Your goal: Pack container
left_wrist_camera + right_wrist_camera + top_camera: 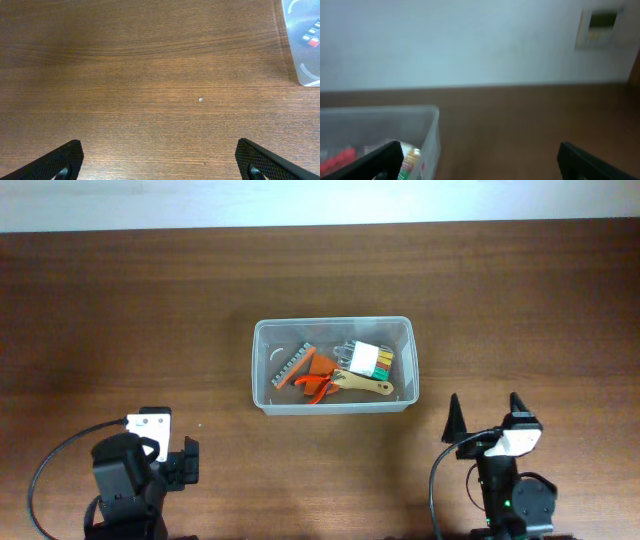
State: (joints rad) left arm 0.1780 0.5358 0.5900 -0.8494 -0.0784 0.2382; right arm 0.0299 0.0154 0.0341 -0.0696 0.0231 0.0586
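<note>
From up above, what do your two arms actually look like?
The left arm and right arm are black, each with a white wrist block and a looping thin cable. The right shows a green light and pointed fingers; the left fingers are cross-hatched.

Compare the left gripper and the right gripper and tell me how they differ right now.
The left gripper is angled down at the table; the right gripper faces level, toward the wall. The container lies to the left gripper's right but to the right gripper's left. Both are open and hold nothing.
</note>
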